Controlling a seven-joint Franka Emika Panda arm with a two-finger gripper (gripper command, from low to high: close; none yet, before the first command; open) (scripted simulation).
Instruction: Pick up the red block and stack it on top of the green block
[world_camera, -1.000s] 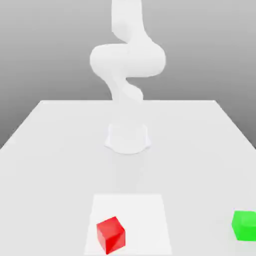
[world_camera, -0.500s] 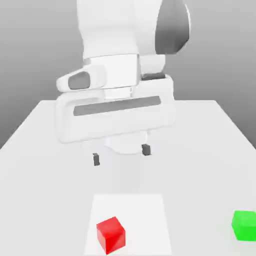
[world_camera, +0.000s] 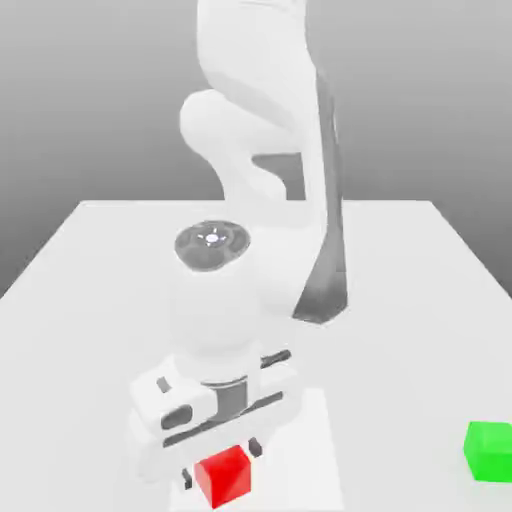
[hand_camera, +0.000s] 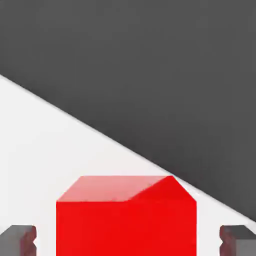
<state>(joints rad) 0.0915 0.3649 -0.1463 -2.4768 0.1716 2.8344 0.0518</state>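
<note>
The grasp step is being carried out: the gripper (world_camera: 220, 463) is being positioned over the red block (world_camera: 224, 475), fingers (hand_camera: 19, 239) spread and straddling it, gaps being visible on both sides. The block is being left resting on the table (world_camera: 90, 300), near its front edge. Next, closure on the block and a lift are being called for, then carriage to the green block (world_camera: 489, 450), well apart toward the exterior view's right. The table is being shown as plain white against a grey backdrop.

A plain white table (world_camera: 80, 290) bears a brighter white square patch (world_camera: 315, 440) near its front edge.
</note>
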